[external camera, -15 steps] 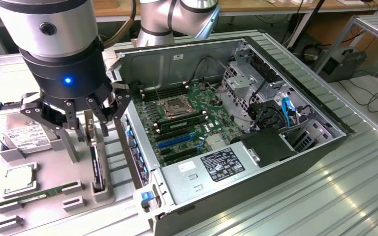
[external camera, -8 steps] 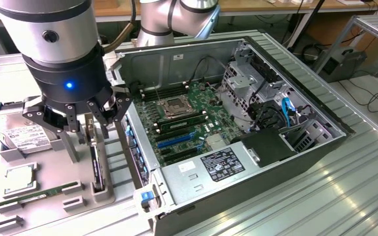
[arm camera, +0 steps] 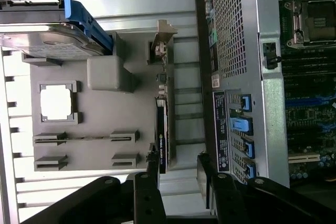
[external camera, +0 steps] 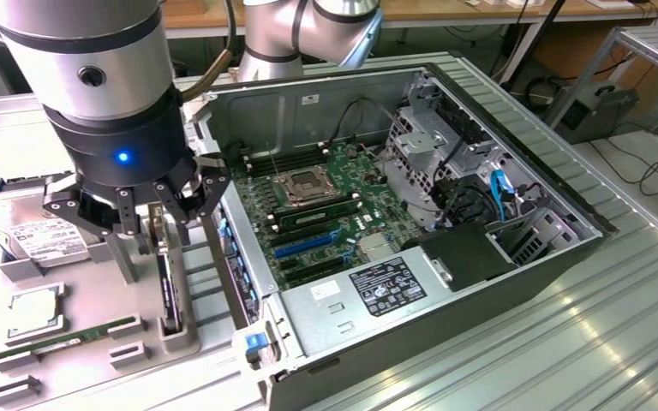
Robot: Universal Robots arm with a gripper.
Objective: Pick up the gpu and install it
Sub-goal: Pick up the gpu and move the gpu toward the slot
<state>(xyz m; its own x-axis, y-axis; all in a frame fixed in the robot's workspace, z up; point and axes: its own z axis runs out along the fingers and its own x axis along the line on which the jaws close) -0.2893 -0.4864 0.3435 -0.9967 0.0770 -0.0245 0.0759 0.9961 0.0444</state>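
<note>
Pick-up step in hand; nothing grasped yet. Nearest, along the front edge of the grey fixture (external camera: 83,287), lie the memory stick (external camera: 61,339) and the processor (external camera: 34,308). Next, the gpu (external camera: 169,295) stands on its long edge in a slot along the fixture's edge beside the open computer case (external camera: 272,111). It is thin and black-faced, with a silver bracket (arm camera: 163,40) at its far end. The gripper (external camera: 152,229) hangs above the card, fingers part open, clear of it. From the wrist view the card sits nearer one finger than mid-gap, so I judge a grasp calls for centring and squarely straddling the top edge. Beyond, the hard drive (external camera: 32,235) sits at the fixture's far corner. The motherboard (external camera: 318,205) lies in the case, no card seated.
</note>
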